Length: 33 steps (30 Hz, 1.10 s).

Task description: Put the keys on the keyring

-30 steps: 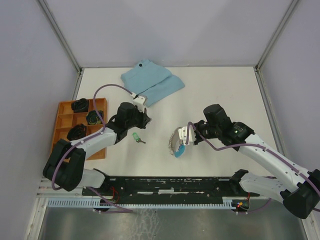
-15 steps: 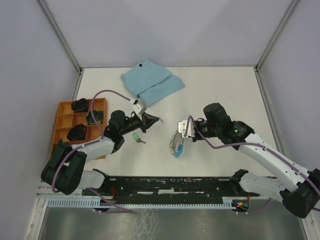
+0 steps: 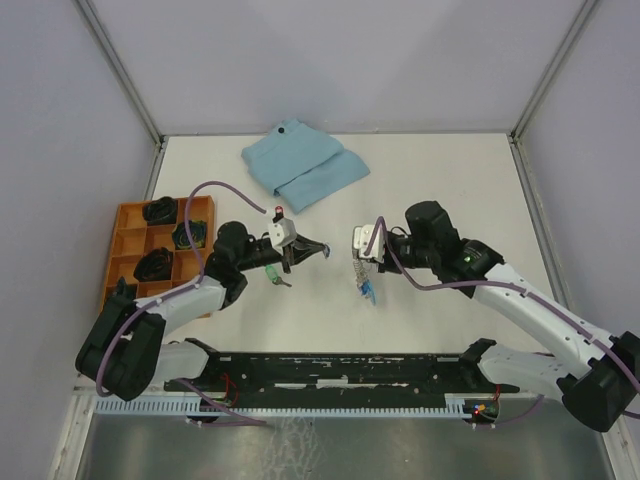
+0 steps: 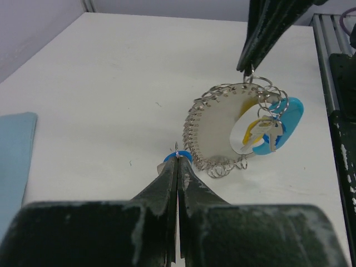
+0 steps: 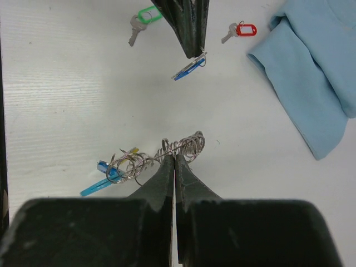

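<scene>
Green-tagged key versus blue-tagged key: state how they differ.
The green-tagged key lies flat on the table, untouched; the blue-tagged key is pinched in the left end effector, seen edge-on. Tags differ: green against blue. Both are small silver keys, and neither is on the keyring yet.

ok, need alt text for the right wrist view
The right fingers, shut, pinch the wire-loop keyring at bottom centre, while the left fingers reach in from the top, shut on a blue-tagged key. A green-tagged key and a red-tagged key lie on the white table beyond, with a light-blue cloth at right.
</scene>
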Motion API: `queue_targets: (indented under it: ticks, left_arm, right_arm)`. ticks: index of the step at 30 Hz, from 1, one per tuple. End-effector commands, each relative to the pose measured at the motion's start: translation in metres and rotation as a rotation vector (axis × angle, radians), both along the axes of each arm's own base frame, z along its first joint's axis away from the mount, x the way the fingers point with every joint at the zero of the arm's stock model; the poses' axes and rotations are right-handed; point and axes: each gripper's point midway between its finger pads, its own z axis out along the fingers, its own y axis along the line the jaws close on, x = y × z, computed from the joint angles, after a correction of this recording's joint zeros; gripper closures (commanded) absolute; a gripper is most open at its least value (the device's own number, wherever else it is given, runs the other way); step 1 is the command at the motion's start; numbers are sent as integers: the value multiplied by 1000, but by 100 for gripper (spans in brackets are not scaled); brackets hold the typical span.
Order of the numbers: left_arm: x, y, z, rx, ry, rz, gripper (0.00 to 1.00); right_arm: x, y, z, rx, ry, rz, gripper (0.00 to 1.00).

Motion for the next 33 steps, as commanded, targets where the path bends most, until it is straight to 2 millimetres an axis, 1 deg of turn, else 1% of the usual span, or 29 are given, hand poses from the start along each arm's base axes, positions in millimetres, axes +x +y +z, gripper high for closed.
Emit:
queue_targets:
  ticks: [1, 2, 5, 7, 9, 13, 16, 19, 22, 24, 26, 28, 29, 33]
  left_arm:
    - [-8, -6, 15, 43, -150, -57, 97]
    - [-4, -4, 12, 64, -143, -27, 97]
    - [-3, -1, 1, 85, -104, 34, 97]
    - [-3, -2, -11, 108, -56, 89, 97]
    - [-3, 0, -21, 119, 22, 158, 97]
    - [-15, 14, -41, 104, 215, 269, 97]
    - [-26, 26, -56, 101, 354, 347, 97]
    - [-33, 39, -73, 138, 501, 430, 97]
    - [-43, 43, -88, 171, 640, 462, 97]
    - [-45, 43, -95, 199, 691, 475, 97]
    - [-42, 46, -106, 253, 715, 506, 97]
    - [-32, 48, -113, 289, 701, 535, 97]
    - [-26, 47, -114, 294, 681, 544, 97]
    - [-5, 36, -107, 235, 569, 534, 97]
  right_arm:
    - [15, 11, 27, 87, -65, -26, 99]
    - [16, 9, 27, 80, -67, -33, 99]
    - [18, 3, 22, 53, -78, -58, 99]
    - [19, -3, 21, 36, -84, -78, 99]
    - [19, -8, 21, 19, -91, -93, 99]
    - [19, -18, 23, 1, -119, -123, 99]
    - [18, -21, 25, 1, -128, -130, 99]
    - [17, -21, 25, 4, -125, -129, 99]
    - [16, -20, 25, 7, -122, -124, 99]
    - [16, -20, 25, 9, -121, -123, 99]
    - [16, -19, 25, 14, -123, -121, 99]
    - [15, -19, 26, 17, -124, -120, 99]
    - [15, -19, 26, 18, -124, -121, 99]
    - [14, -21, 25, 22, -129, -124, 99]
